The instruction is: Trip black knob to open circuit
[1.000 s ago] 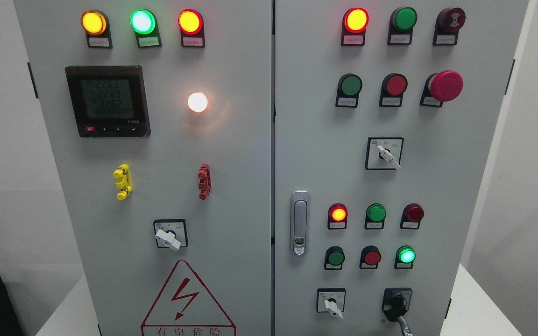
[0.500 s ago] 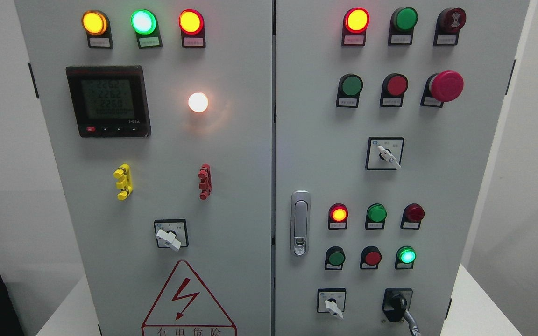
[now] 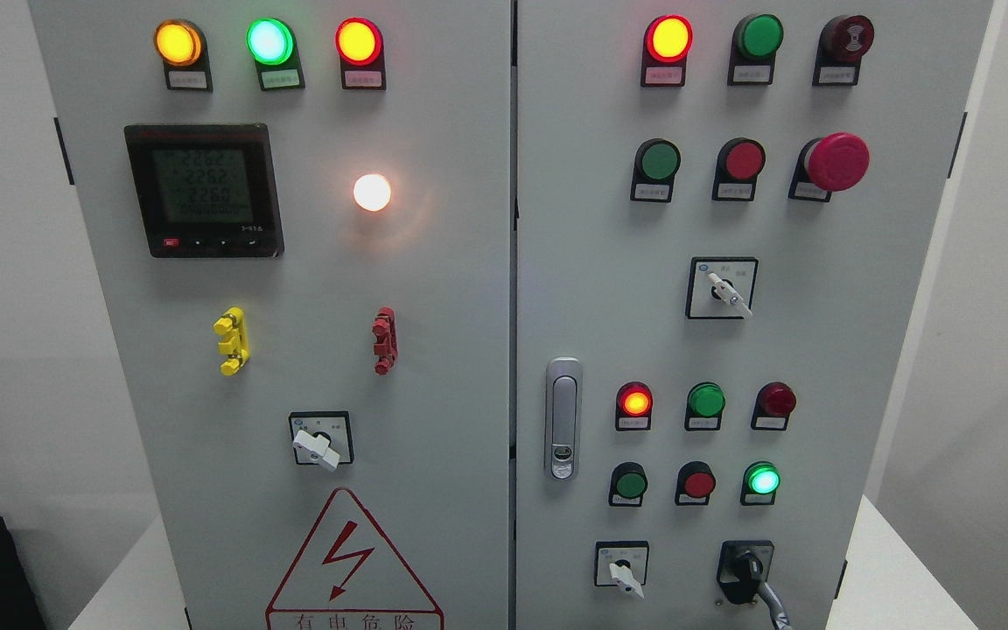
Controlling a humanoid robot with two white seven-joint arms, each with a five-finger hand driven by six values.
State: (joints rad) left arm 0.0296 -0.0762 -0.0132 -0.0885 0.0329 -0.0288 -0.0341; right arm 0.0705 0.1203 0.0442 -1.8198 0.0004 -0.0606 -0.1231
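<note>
White walls back a grey cabinet (image 3: 434, 289), right door dense with lamps. Black knob (image 3: 745, 569) sits at that door's lower right, grey robot fingertip below. White selector (image 3: 622, 573) just beside (a stray brush could turn it); open room rightward. No more of either hand shows, grip unknowable.

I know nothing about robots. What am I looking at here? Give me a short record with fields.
Scene: grey control cabinet with two doors
Left door: digital meter, white lamp lit, danger triangle
Right door: red mushroom button, silver door latch
Task target: black knob, bottom right of the right door
At the knob: a grey finger-like tip reaches it from below
Robot hands: otherwise out of view
</note>
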